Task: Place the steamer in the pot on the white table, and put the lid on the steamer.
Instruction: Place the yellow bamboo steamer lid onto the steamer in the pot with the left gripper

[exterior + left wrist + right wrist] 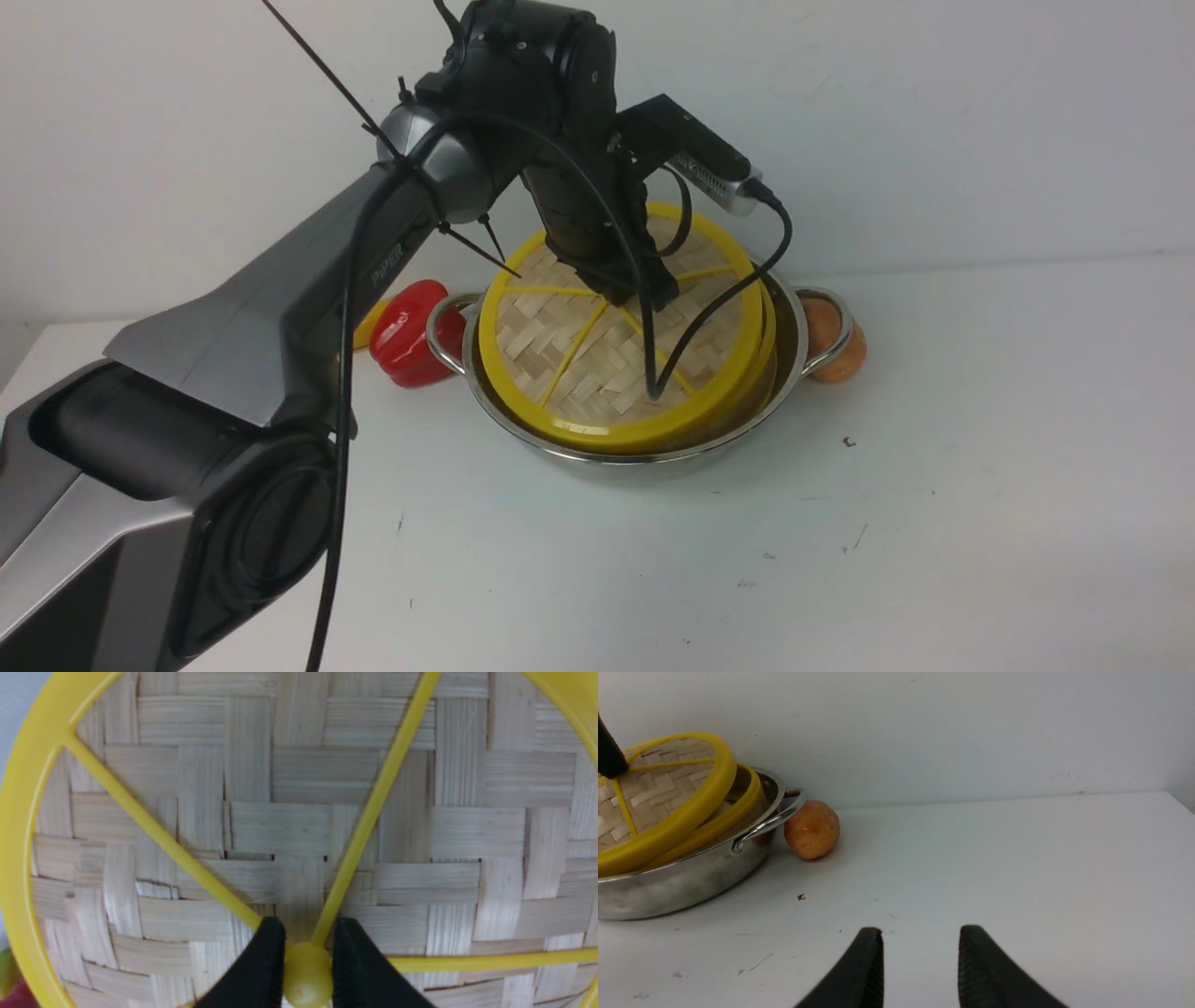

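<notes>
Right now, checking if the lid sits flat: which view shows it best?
The right wrist view: the lid appears side-on, tilted over the steamer. The front view shows its top behind the left end effector; the left wrist view, its weave, knob, yellow ribs and rim.

The left arm (280, 308), filling the left of the front view, is built of grey angular shells with black joint housings, and "PiPER" lettering (387, 264) is printed on one grey link. A black cable (347, 392) is strapped along it with black cable ties (324, 65), and a silver-and-black wrist camera (714, 173) is mounted at upper centre. The right gripper (920, 931) is shown with black tapered fingers (859, 975), ribbed inside.
</notes>
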